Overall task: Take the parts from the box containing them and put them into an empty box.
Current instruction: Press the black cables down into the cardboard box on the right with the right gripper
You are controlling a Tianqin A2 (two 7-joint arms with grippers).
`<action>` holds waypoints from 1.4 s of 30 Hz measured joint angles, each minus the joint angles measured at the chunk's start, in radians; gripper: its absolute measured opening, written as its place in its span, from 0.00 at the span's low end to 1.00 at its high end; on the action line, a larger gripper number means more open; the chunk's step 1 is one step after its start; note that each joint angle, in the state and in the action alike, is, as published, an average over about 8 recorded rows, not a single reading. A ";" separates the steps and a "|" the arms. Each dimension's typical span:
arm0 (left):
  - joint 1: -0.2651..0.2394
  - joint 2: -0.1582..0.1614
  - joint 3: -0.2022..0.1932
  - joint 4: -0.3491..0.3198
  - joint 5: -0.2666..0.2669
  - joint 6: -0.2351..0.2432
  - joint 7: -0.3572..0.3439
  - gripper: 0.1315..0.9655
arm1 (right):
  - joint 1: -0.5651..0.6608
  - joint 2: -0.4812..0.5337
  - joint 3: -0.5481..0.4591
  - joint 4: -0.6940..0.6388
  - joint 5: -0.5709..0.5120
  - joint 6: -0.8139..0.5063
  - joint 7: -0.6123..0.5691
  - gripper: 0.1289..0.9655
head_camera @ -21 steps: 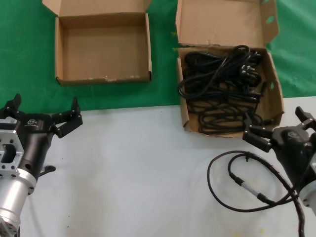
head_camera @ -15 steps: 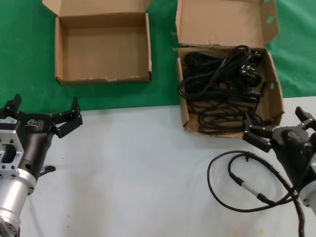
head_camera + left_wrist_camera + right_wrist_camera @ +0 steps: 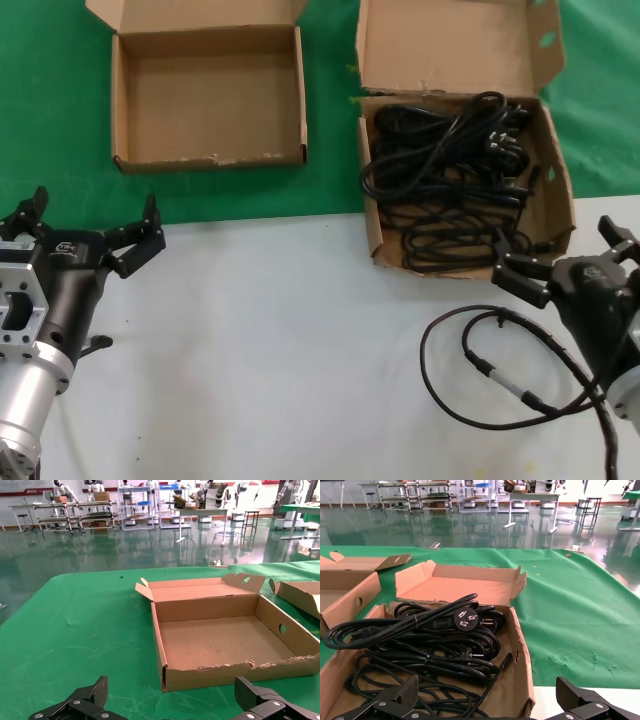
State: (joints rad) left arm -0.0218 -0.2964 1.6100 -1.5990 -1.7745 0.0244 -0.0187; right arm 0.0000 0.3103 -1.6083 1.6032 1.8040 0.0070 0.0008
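The parts, thick black power cords (image 3: 450, 180), lie bundled in the deeper cardboard box (image 3: 450, 45) at the back right. The empty box (image 3: 205, 105), with low walls, sits at the back left. My left gripper (image 3: 93, 212) is open and empty over the white table, in front of the empty box (image 3: 225, 640). In its wrist view the left gripper (image 3: 172, 692) faces that box's front wall. My right gripper (image 3: 555, 245) is open and empty just in front of the cord box's front right corner. In its wrist view the right gripper (image 3: 487, 690) looks onto the cords (image 3: 420, 640).
A thinner black cable with a silver connector (image 3: 500, 372) loops over the white table (image 3: 300, 330) to the left of my right arm. The empty box stands on green cloth (image 3: 30, 120), the cord box partly on the white table. A strip of green cloth separates the two boxes.
My left gripper has closed very slightly. Nothing else has moved.
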 joint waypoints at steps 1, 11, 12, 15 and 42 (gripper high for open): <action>0.000 0.000 0.000 0.000 0.000 0.000 0.000 0.93 | 0.000 0.008 -0.006 0.003 0.004 0.005 0.000 1.00; 0.000 0.000 0.000 0.000 0.000 0.000 0.000 0.81 | 0.029 0.225 -0.164 0.063 0.016 0.026 -0.060 1.00; 0.000 0.000 0.000 0.000 0.000 0.000 0.000 0.81 | 0.037 0.250 -0.180 0.069 0.002 0.014 -0.073 1.00; 0.000 0.000 0.000 0.000 0.000 0.000 0.000 0.73 | 0.068 0.316 -0.220 0.082 -0.058 -0.042 -0.124 1.00; 0.000 0.000 0.000 0.000 0.000 0.000 0.000 0.12 | 0.499 0.360 -0.390 -0.066 -0.376 -0.500 -0.592 0.98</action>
State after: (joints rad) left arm -0.0218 -0.2964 1.6101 -1.5990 -1.7743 0.0244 -0.0189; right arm 0.4994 0.6699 -1.9981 1.5369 1.4284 -0.4933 -0.5915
